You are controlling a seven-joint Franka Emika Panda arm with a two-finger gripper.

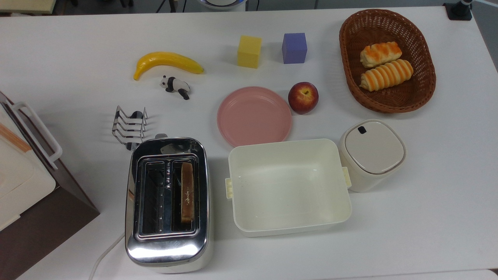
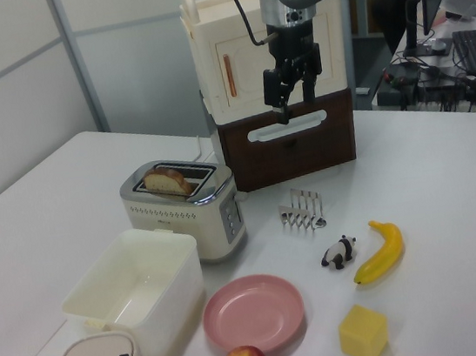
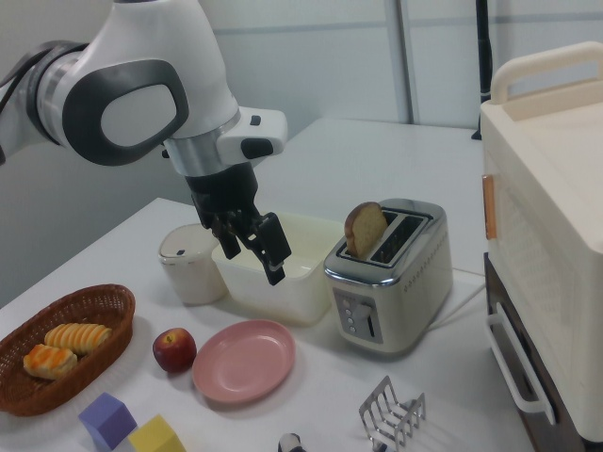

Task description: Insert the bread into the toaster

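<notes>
The chrome toaster (image 1: 167, 241) stands near the front edge in the top view, with a slice of bread (image 1: 187, 192) upright in the right-hand slot as that view shows it. The other slot is dark and empty. In the left view the bread (image 2: 166, 181) pokes out of the toaster (image 2: 185, 211), and in the right view the bread (image 3: 364, 229) rises from the toaster (image 3: 386, 292). My gripper (image 2: 294, 100) hangs open in the air, high above the table and apart from the toaster, holding nothing. In the right view the gripper (image 3: 252, 252) appears in front of the cream tub.
A wire toast rack (image 1: 130, 126) stands behind the toaster. A cream tub (image 1: 288, 186), lidded canister (image 1: 371, 153), pink plate (image 1: 253, 116), apple (image 1: 303, 97), basket of rolls (image 1: 387, 62), banana (image 1: 167, 62), panda figure (image 1: 176, 86) and two blocks lie around. A cream oven (image 2: 232, 65) stands on a brown box.
</notes>
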